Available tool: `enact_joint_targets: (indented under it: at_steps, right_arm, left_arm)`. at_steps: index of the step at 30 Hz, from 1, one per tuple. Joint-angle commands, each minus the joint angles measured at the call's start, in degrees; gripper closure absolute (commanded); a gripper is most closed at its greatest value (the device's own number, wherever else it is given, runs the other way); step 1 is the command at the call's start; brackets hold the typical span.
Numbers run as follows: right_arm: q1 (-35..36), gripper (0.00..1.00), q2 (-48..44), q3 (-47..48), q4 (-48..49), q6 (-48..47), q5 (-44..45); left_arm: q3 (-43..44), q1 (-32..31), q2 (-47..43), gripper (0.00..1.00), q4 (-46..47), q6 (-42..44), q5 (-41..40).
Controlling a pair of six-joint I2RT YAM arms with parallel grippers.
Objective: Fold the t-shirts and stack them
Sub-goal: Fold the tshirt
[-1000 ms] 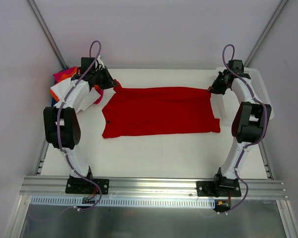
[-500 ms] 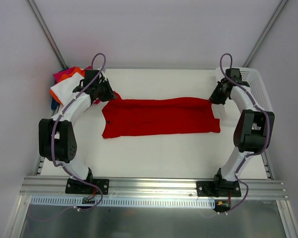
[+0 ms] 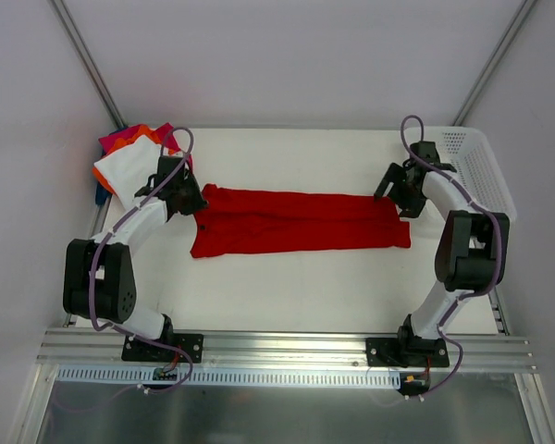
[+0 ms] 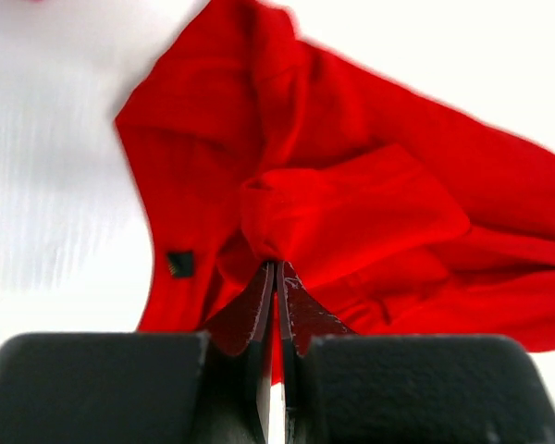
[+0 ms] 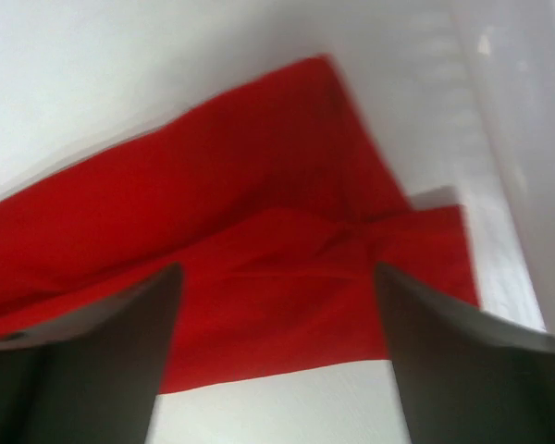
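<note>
A large bright red t-shirt (image 3: 296,222) lies across the middle of the table as a long, narrow folded band. My left gripper (image 3: 196,199) is at its left end, shut on a bunched fold of the red cloth (image 4: 370,203), which is pinched at the fingertips of the gripper (image 4: 276,268). At the shirt's right end my right gripper (image 3: 395,196) stands open just above the cloth. In the right wrist view the red t-shirt (image 5: 259,185) lies flat below the spread gripper (image 5: 277,273), with nothing between the fingers. Folded t-shirts in white, orange and magenta (image 3: 129,157) are stacked at the far left.
A white mesh basket (image 3: 481,166) stands at the table's far right, close beside the right arm; its wall (image 5: 518,111) shows in the right wrist view. Bare white table (image 3: 296,296) lies in front of the red shirt.
Both grippers came toward the near side, carrying the shirt's far edge over and narrowing it into a band. The right gripper then opened and let go of the cloth.
</note>
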Motion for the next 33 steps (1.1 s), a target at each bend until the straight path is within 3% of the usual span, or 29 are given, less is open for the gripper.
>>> enact_joint_targets:
  at_steps: [1,2,3,4,5,6,8,12,19,22,24,25,26,27,28,29,30,33]
  right_arm:
    - [0.0,0.01,-1.3,-1.6,-1.4,0.6,5.3]
    - [0.0,0.01,-1.2,-1.8,-1.4,0.7,5.7]
    - [0.0,0.0,-1.2,-2.0,-1.5,1.1,6.5]
    - [0.0,0.01,-1.4,-2.3,-1.6,1.3,6.9]
    - [0.0,0.0,-1.6,-2.5,-1.7,1.5,7.6]
    - [-0.1,0.01,-1.9,-2.6,-1.7,1.6,7.7]
    - [-0.1,0.01,-3.5,-2.9,-1.8,2.0,8.1]
    - [0.6,0.0,-6.6,-2.1,-2.4,2.0,8.2]
    - [3.2,0.01,-10.8,0.4,-2.3,1.7,5.2]
    - [5.9,0.04,-10.5,2.1,-0.8,1.2,2.9]
    - [7.2,0.3,-9.4,3.5,0.1,0.5,1.3]
    - [7.4,0.51,-8.1,5.0,0.3,0.3,0.9]
    - [7.8,0.84,-7.3,5.7,0.9,0.0,-1.6]
    - [8.5,0.96,-6.6,6.6,1.5,-0.4,-1.9]
    - [8.8,0.99,-4.3,8.7,1.4,-0.5,-2.3]
    - [9.2,0.99,-3.1,9.7,1.3,-0.9,-2.7]
    - [9.8,1.0,-1.7,10.7,1.2,-1.2,-3.2]
    - [10.4,0.99,3.3,13.8,0.7,-1.7,-4.3]
  left_arm:
    - [-3.2,-0.5,-2.6,1.0,1.3,-3.2,-4.4]
    - [-4.5,-0.4,-2.7,0.94,1.3,-3.7,-4.6]
    - [-5.1,-0.5,-2.8,0.72,1.2,-4.6,-4.7]
    - [-5.6,-0.4,-3.2,0.3,1.2,-5.1,-4.4]
    - [-6.7,-0.5,-3.7,0.15,1.2,-6.4,-4.4]
    - [-7.1,-0.7,-4.3,0.04,1.2,-6.8,-4.5]
    - [-8.3,-2.5,-7.1,0.01,1.1,-7.7,-7.1]
    - [-9.8,-5.8,-16.4,0.01,1.2,-9.7,-10.8]
    - [-13.3,-12.0,-24.4,0.01,0.1,-15.3,-9.7]
    - [-15.6,-13.8,-25.6,0.1,-0.7,-18.8,-10.9]
    - [-17.9,-15.0,-25.9,0.18,-0.6,-21.5,-13.3]
    - [-19.1,-15.8,-25.7,0.39,-0.7,-22.8,-13.8]
    - [-19.7,-16.2,-25.5,0.52,-0.7,-23.5,-14.1]
    - [-20.0,-16.5,-24.7,0.66,-0.6,-24.1,-14.9]
    - [-20.5,-16.8,-24.0,0.88,-0.6,-25.2,-15.2]
    - [-20.6,-16.9,-23.3,0.95,-0.7,-25.5,-15.5]
    - [-20.3,-17.1,-21.5,1.0,-0.7,-25.7,-15.7]
    - [-19.0,-17.5,-17.1,1.0,-0.7,-25.9,-16.5]
